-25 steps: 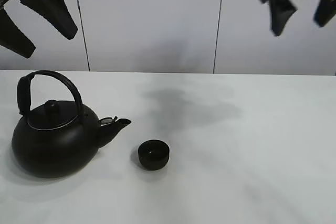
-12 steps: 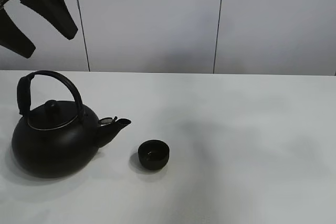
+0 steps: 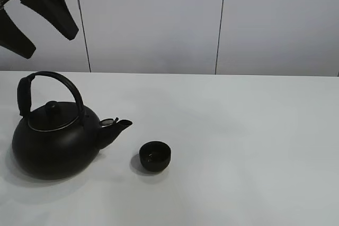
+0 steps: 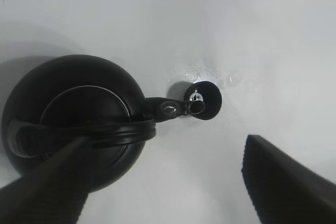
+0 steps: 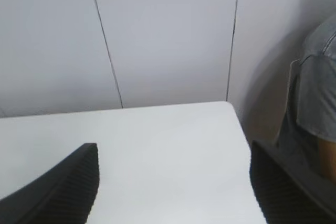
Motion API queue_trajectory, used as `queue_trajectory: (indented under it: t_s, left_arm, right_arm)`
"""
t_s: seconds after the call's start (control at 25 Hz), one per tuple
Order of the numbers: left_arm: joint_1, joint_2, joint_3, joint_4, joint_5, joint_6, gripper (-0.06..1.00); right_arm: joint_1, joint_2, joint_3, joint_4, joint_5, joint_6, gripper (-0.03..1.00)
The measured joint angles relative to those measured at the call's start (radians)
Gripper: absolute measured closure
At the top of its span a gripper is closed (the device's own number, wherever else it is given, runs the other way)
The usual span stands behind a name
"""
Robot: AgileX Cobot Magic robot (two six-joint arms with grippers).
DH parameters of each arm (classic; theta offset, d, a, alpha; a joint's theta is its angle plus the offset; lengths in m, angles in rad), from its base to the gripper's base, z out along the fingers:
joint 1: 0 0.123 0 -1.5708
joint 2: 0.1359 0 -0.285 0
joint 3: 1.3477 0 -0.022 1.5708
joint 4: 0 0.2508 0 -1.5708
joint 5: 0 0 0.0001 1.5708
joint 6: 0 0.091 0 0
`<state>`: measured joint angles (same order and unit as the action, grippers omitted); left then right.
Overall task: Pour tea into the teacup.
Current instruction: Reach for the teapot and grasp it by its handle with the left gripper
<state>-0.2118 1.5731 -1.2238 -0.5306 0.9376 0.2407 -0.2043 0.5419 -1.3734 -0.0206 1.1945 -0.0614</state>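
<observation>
A big round black kettle (image 3: 53, 141) with an arched handle stands at the left of the white table, spout pointing right. The small black teacup (image 3: 155, 155) sits just right of the spout. No stream of tea shows. My left gripper (image 3: 37, 17) hangs open and empty high above the kettle. In the left wrist view the kettle (image 4: 73, 119) and the teacup (image 4: 206, 100) lie below the open gripper (image 4: 168, 182). My right gripper (image 5: 173, 187) is open and empty in the right wrist view, and is out of the exterior high view.
The white table (image 3: 254, 146) stretches to the right of the teacup. A grey panelled wall (image 3: 153, 19) stands behind it. In the right wrist view the table's corner (image 5: 231, 106) shows, with a person in grey (image 5: 315, 103) beside it.
My right gripper, at the top right a second ago, has moved out of the exterior high view, and its shadow has left the table. The left gripper, kettle and teacup have not moved.
</observation>
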Motion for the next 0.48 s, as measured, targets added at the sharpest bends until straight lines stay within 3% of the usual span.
queue_trajectory:
  t_s: [0.16, 0.48]
  left_arm:
    - [0.0, 0.0, 0.0, 0.0, 0.0, 0.0, 0.38]
    - [0.0, 0.0, 0.0, 0.0, 0.0, 0.0, 0.38]
  right_arm:
    - [0.0, -0.199, 0.208, 0.075, 0.019, -0.042, 0.42]
    - [0.023, -0.439, 0.658, 0.088, -0.033, -0.071, 0.42]
